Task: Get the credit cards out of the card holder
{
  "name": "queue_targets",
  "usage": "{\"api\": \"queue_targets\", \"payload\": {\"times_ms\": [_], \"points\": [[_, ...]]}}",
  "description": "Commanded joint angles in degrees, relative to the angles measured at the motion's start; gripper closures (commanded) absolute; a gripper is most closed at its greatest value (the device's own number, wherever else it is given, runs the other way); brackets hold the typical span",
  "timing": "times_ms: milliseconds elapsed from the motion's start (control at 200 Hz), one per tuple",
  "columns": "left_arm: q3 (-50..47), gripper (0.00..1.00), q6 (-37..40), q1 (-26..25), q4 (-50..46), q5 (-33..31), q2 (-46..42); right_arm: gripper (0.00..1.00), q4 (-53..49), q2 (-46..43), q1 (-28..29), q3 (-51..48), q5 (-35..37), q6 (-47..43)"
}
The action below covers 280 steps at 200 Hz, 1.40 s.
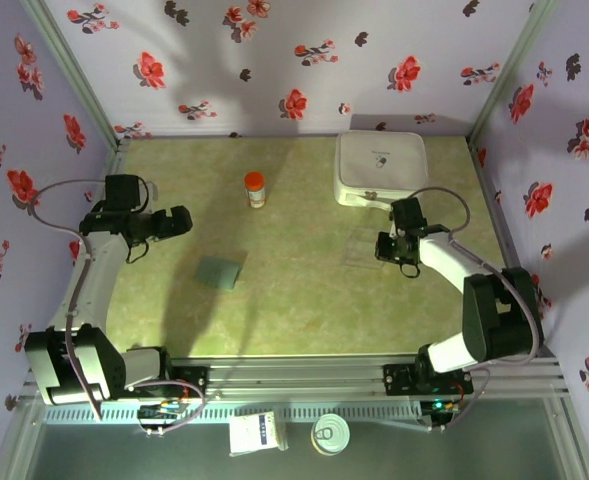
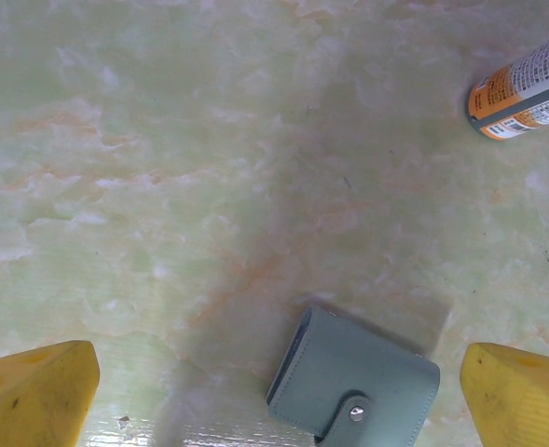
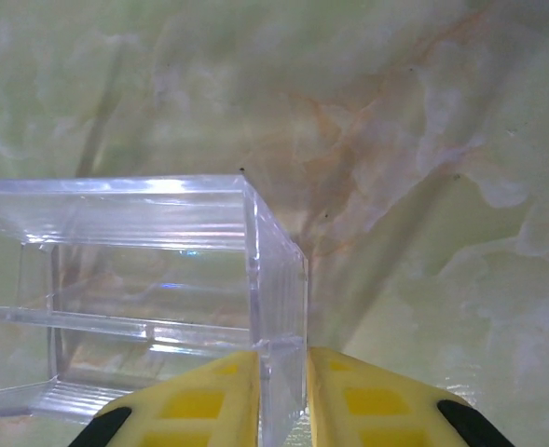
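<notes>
Right wrist: gripper (image 3: 281,372) pinching clear box (image 3: 144,270) wall.

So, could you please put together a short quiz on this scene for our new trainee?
1. True or false: the card holder lies folded shut on the table.
2. What is between the right gripper's fingers? A) the card holder B) a wall of the clear plastic box C) nothing
3. Which gripper stands wide open, touching nothing?

Key:
1. True.
2. B.
3. The left gripper.
</notes>
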Motion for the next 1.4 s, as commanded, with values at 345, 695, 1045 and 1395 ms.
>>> {"api": "queue_targets", "payload": {"times_ms": [345,695,1045,1395], "points": [[-0.4,0.0,1.0,1.0,-0.1,1.6,-0.2,0.9,-2.8,2.0,1.9,5.4,2.7,-1.1],[-0.5,0.0,0.9,1.3,0.0,2.0,-0.2,0.91,-7.5,7.4,11.2,17.2,7.2,3.0],[-0.5,0.0,1.1,1.3,-0.3,2.6,0.5,0.92,-15.8,26.8,18.9,41.4,10.3,7.2],[-0.5,0.0,1.0,1.3,-0.9,3.7,1.8,0.9,-22.1,40.2,19.5,57.2,10.8,7.6]]}}
